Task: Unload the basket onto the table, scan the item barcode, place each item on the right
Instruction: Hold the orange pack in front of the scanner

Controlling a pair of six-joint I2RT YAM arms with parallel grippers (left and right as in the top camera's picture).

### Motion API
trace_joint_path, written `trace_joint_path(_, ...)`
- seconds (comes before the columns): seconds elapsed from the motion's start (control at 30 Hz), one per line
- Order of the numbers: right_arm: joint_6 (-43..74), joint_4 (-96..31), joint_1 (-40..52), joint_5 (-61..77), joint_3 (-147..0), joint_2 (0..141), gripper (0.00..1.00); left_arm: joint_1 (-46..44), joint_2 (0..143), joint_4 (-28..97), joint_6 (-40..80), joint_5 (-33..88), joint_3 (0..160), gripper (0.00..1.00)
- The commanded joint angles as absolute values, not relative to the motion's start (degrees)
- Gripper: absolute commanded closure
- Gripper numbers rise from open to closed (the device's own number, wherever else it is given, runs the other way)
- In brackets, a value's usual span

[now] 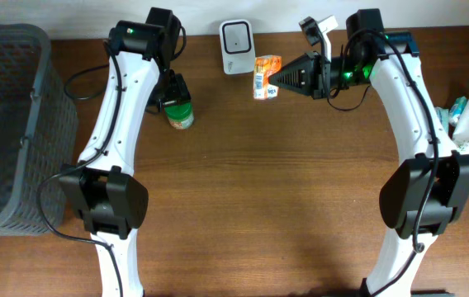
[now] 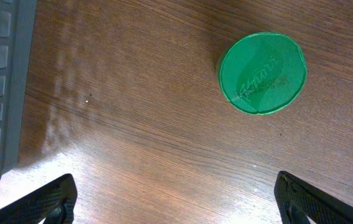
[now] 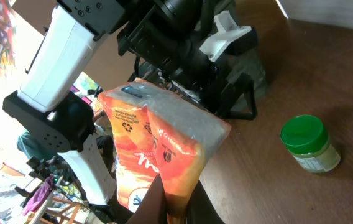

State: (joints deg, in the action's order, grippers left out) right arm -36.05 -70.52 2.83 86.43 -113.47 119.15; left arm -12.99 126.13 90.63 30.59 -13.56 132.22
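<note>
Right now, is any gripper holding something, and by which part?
The right gripper is shut on the orange packet, pinching the edge nearest its wrist camera. The left gripper is open and holds nothing.

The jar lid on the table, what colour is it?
The lid is bright green, shown best in the left wrist view.

The left arm reaches forward from its base, its wrist bent so that the left pincer points straight down at the table. Its jaws stand wide apart, one finger at each lower corner of the wrist view, gripping nothing. The right arm also stretches forward, then turns its wrist inward toward the left arm. The right pincer lies roughly level, jaws closed tight on an orange pouch.
</note>
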Motion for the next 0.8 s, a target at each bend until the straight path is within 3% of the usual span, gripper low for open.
trace_joint_path(0.0, -36.86, -70.81, 3.75, 86.24, -114.43, 118.32, 0.96, -12.84, 125.99, 90.54, 30.09, -14.22, 133.16, 0.01)
trace_joint_path(0.17, -36.86, -71.18, 6.0, 81.52, -114.43, 118.32, 0.96, -12.84, 125.99, 90.54, 30.09, -14.22, 133.16, 0.01)
trace_joint_path(0.77, -35.03, -71.33, 3.55, 84.12, -114.43, 118.32, 0.96, -12.84, 125.99, 90.54, 30.09, -14.22, 133.16, 0.01)
